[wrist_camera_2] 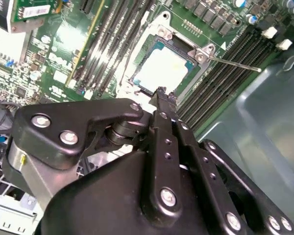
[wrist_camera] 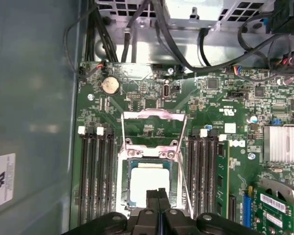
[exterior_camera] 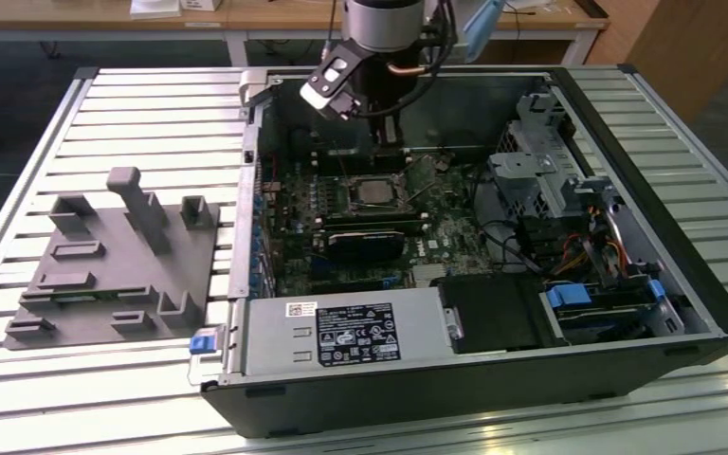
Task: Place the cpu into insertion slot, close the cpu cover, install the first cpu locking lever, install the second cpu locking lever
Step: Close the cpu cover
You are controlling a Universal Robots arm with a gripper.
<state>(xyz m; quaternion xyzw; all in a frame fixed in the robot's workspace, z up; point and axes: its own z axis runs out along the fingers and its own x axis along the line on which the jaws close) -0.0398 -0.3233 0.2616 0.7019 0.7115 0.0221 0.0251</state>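
Slatted table [exterior_camera: 149, 104]: computer case [exterior_camera: 465, 393], grey fixture [exterior_camera: 99, 275].

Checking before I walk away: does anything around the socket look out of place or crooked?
One thing: a thin lever juts from the corner of the socket out over the memory slots, and it seems unlatched. The cpu lies flat and square.

Exterior view high over computer case [exterior_camera: 465, 389]; both wrist views close, probably steep, on cpu [wrist_camera_2: 164, 66] [wrist_camera: 147, 177].
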